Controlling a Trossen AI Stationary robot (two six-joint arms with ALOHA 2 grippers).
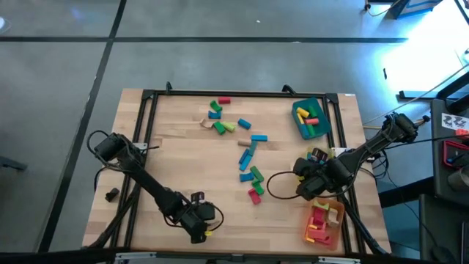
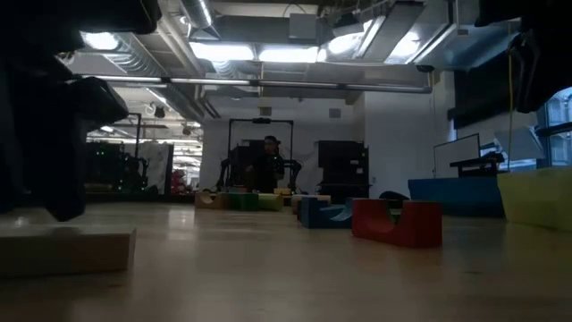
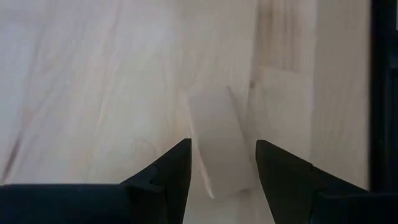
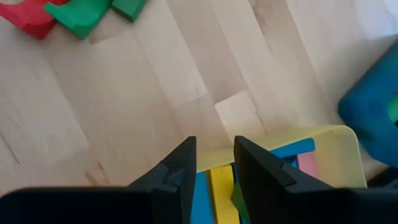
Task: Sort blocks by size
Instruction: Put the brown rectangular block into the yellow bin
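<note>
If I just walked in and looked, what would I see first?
Probably the bright scatter of blocks in the middle of the wooden table. Next, the teal tray at the far right and the orange tray at the near right, both holding blocks. The left pincer hovers around a plain wood block.

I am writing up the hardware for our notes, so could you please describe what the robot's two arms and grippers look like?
Both arms are dark, nearly black, built of slim jointed segments with black cables looping beside them. The left gripper has a small yellow mark at its tip. The right gripper is a bulkier dark cluster with a cable curving out next to it. In the wrist views, each gripper's fingers are matte black, angular and wedge-shaped.
</note>
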